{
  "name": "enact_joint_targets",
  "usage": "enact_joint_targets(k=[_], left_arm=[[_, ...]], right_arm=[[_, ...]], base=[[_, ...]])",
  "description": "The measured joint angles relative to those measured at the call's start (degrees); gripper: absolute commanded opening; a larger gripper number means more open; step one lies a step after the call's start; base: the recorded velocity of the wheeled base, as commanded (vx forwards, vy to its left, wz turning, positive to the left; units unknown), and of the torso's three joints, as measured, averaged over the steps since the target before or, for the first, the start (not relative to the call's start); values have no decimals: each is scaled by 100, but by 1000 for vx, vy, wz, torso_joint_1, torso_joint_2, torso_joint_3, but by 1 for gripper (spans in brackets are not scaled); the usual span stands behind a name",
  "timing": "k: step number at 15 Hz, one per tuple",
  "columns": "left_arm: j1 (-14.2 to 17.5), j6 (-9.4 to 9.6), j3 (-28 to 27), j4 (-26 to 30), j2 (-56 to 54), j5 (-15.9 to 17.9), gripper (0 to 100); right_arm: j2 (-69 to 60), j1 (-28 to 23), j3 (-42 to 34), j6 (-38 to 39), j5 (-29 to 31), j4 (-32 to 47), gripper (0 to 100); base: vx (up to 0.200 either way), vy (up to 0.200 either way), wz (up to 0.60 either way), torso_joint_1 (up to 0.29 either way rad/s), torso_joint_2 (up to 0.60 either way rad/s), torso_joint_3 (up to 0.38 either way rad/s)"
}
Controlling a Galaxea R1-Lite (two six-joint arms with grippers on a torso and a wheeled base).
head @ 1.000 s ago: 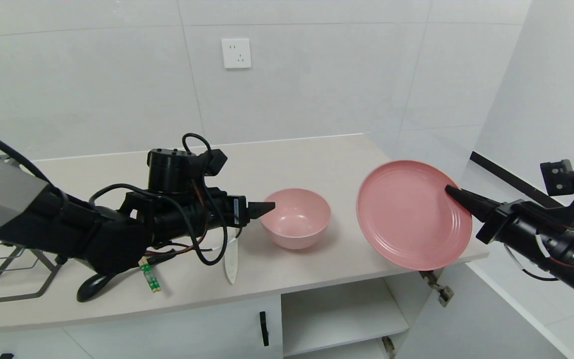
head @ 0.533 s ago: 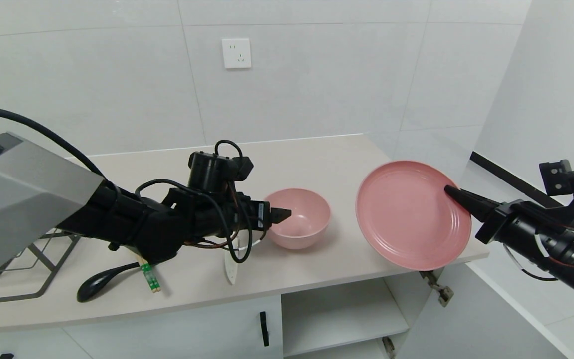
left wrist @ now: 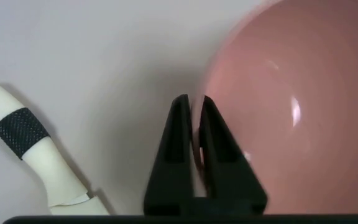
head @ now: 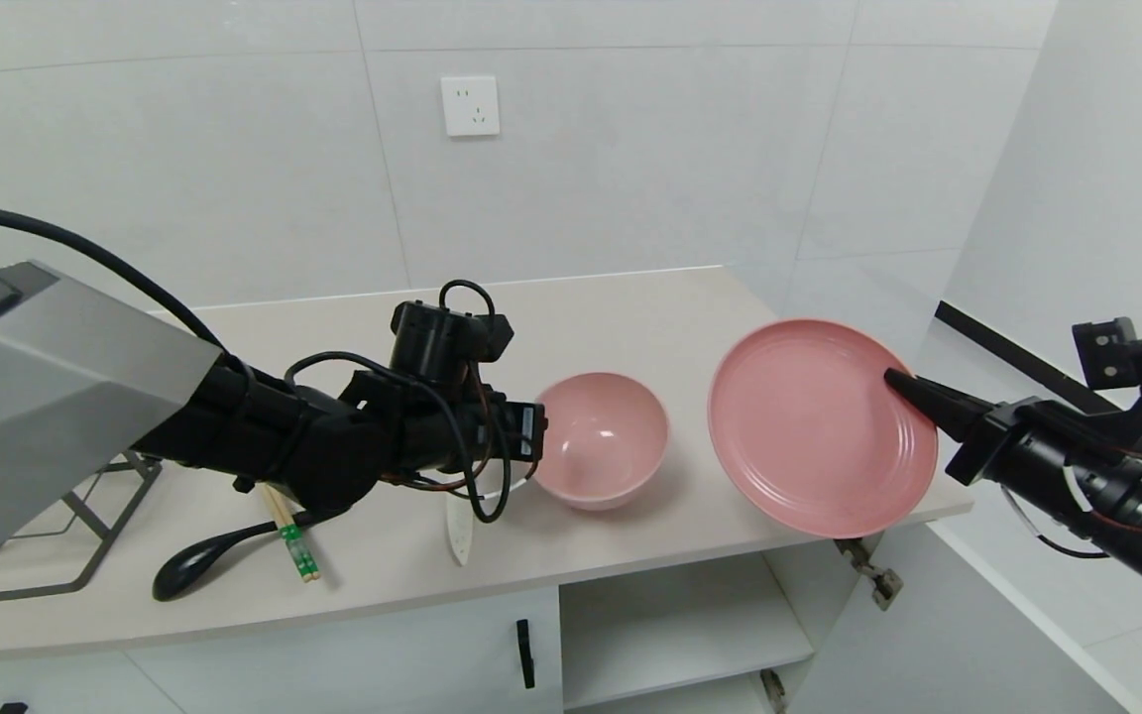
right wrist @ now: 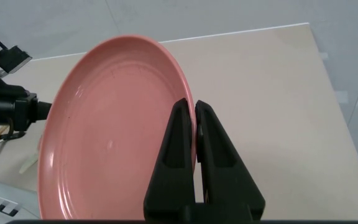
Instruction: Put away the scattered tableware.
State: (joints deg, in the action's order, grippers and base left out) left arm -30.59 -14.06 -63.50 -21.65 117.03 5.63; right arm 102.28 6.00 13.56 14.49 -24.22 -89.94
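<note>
A pink bowl (head: 603, 439) sits tipped on the beige counter (head: 630, 317), its near rim pinched by my left gripper (head: 537, 432), which is shut on it. In the left wrist view the two fingers (left wrist: 180, 124) clamp the bowl's rim (left wrist: 278, 106). My right gripper (head: 896, 382) is shut on the edge of a pink plate (head: 814, 426), held tilted above the counter's right end. The right wrist view shows the plate (right wrist: 110, 149) clamped between the fingers (right wrist: 180, 124).
A white knife (head: 459, 524), wooden chopsticks (head: 289, 530) and a black spoon (head: 196, 563) lie near the counter's front edge. A wire rack (head: 46, 535) stands at the left. Below the counter an open cabinet shelf (head: 680, 625) shows, its door (head: 938, 635) swung out.
My left arm has reached right to the bowl and shut on its rim; the bowl has tipped and shifted slightly right. The right arm and plate have stayed still.
</note>
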Motion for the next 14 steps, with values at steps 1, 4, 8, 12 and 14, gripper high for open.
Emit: enact_joint_targets(k=[1,4,8,12,14], left_arm=[[0,0,13,1,-18,-2,0],[0,12,138,-10,-229,-2,0],[149,224,639,-54,-890,2,0],[686,286,1510,-90,-2254,118,0],[1011,279,2002,-90,-3098,364,0]], right_arm=[[1,0,-2,0,0,0,0],[9,0,-2,-7,6,0,0],[39,1,162,-2,-5,0,0],[54,87,322,-7,-9,0,0],[50,183,312,-16,-16,0,0]], base=[[0,0,0,0,0,0],[0,0,0,0,0,0],[0,0,0,0,0,0],[0,0,0,0,0,0],[0,0,0,0,0,0]])
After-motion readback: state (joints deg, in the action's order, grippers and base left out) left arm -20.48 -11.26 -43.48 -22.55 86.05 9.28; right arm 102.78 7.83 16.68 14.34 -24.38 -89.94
